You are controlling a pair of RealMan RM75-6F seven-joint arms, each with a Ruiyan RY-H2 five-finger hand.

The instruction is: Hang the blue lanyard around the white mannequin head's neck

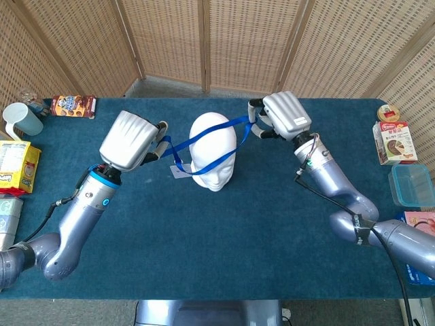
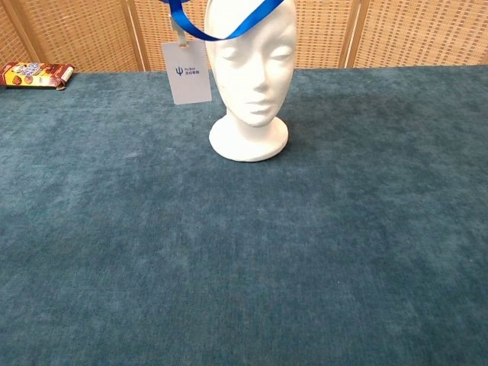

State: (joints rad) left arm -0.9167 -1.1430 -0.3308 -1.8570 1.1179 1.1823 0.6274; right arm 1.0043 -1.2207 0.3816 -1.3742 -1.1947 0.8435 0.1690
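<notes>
The white mannequin head (image 1: 213,155) stands upright mid-table, face toward me (image 2: 254,69). A blue lanyard (image 1: 219,130) is stretched over it as a loop: one strap runs over the crown, the other slants across the forehead (image 2: 242,21). My left hand (image 1: 134,140) grips the loop's left end beside the head. My right hand (image 1: 280,115) grips the right end, up and to the right of the head. A white badge card (image 2: 186,72) hangs from the lanyard at the head's left side. Neither hand shows in the chest view.
A snack packet (image 1: 73,105), a mug (image 1: 20,119) and a yellow bag (image 1: 16,165) sit along the left edge. Boxes (image 1: 393,139) and a clear container (image 1: 412,185) line the right edge. Wicker screens stand behind the table.
</notes>
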